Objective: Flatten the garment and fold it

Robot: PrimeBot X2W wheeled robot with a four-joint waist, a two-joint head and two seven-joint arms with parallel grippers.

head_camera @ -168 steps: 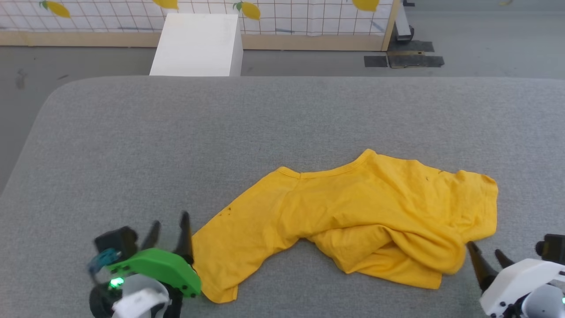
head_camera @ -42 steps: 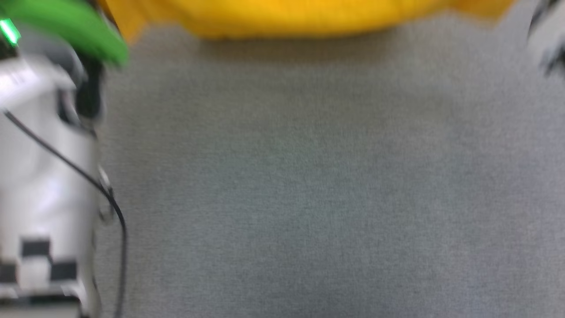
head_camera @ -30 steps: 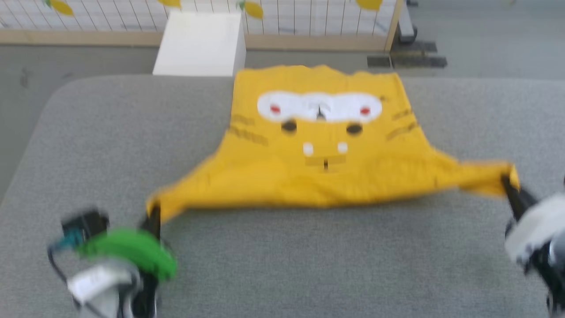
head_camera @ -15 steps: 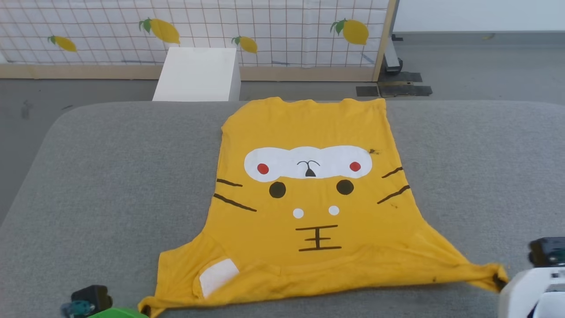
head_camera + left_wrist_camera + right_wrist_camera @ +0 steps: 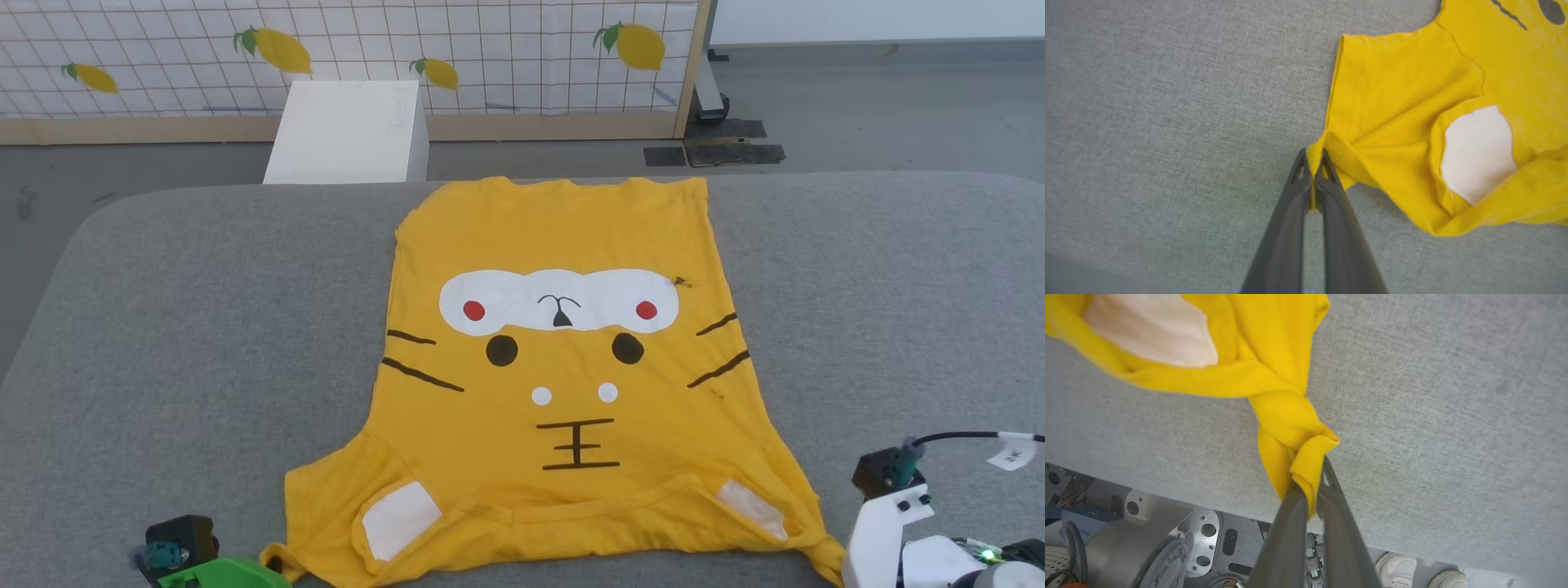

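Left wrist view: left pincer [image 5: 1313,158] clamped on garment [image 5: 1404,102] sleeve corner.

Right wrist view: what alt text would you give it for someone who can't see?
The right end effector pinches a bunched corner of a mustard-yellow T-shirt over a grey padded surface. A white patch shows on the shirt; a person's pale shoes stand past the surface's edge.
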